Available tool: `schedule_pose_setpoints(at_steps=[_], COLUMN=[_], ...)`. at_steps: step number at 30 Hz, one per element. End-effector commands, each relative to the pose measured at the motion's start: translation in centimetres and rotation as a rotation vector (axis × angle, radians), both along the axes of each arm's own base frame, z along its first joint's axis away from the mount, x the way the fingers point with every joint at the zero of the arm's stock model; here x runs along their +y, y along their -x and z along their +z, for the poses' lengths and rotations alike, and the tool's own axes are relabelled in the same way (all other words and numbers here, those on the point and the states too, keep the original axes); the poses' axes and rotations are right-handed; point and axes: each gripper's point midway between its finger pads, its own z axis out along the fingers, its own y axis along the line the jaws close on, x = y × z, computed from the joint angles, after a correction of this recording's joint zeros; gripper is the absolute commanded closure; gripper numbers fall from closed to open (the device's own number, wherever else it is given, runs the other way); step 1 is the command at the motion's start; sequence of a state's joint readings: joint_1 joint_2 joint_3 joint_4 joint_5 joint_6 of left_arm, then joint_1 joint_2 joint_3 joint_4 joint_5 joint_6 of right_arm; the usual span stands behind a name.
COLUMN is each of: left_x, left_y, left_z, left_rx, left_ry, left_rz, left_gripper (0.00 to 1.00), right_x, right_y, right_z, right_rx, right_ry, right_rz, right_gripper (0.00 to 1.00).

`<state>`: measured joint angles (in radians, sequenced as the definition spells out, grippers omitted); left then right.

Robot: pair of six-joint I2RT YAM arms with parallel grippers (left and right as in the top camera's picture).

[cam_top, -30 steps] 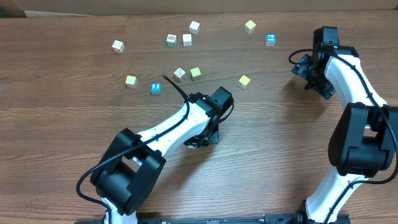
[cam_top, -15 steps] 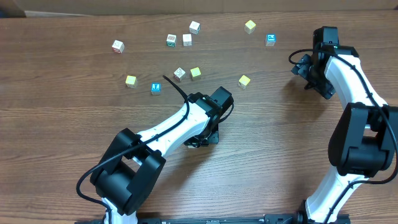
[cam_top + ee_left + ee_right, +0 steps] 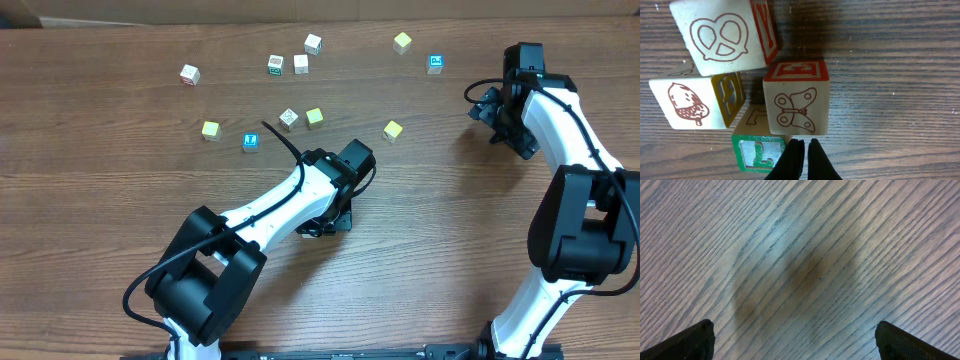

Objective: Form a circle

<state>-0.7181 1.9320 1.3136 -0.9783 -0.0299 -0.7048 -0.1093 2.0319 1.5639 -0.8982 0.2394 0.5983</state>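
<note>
Nothing was found to have changed over the last second. No shift was detected in the left arm [image 3: 290, 195] or the right arm [image 3: 560, 110]. None of the loose cubes [image 3: 393, 130] on the bench [image 3: 450, 230] was displaced. Neither the left pincer [image 3: 805, 143] nor the right pincer [image 3: 795, 327] was opened or closed further.
</note>
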Motion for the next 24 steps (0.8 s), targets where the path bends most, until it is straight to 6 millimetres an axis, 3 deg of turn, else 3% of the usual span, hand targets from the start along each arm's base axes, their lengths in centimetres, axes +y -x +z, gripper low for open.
schedule_pose_setpoints(at_steps=[1, 17, 20, 24], left_x=[0.2, 0.2, 0.0, -0.8], left_y=[-0.3, -0.3, -0.5, -1.8], left_z=[-0.2, -0.1, 0.9, 4.0], left_rx=[0.005, 0.007, 0.000, -0.059], left_ry=[0.001, 0.003, 0.008, 0.038], left_rz=[0.039, 0.037, 0.025, 0.012], left_gripper=[0.96, 0.96, 0.96, 0.96], right_x=[0.0, 0.0, 0.0, 0.0], right_y=[-0.2, -0.2, -0.2, -0.2], right_z=[1.2, 1.2, 1.2, 1.2], right_rx=[-0.030, -0.030, -0.030, -0.030], right_ry=[0.006, 0.006, 0.006, 0.006], right_rz=[0.002, 0.002, 0.002, 0.002], right_gripper=[0.00, 0.00, 0.00, 0.00])
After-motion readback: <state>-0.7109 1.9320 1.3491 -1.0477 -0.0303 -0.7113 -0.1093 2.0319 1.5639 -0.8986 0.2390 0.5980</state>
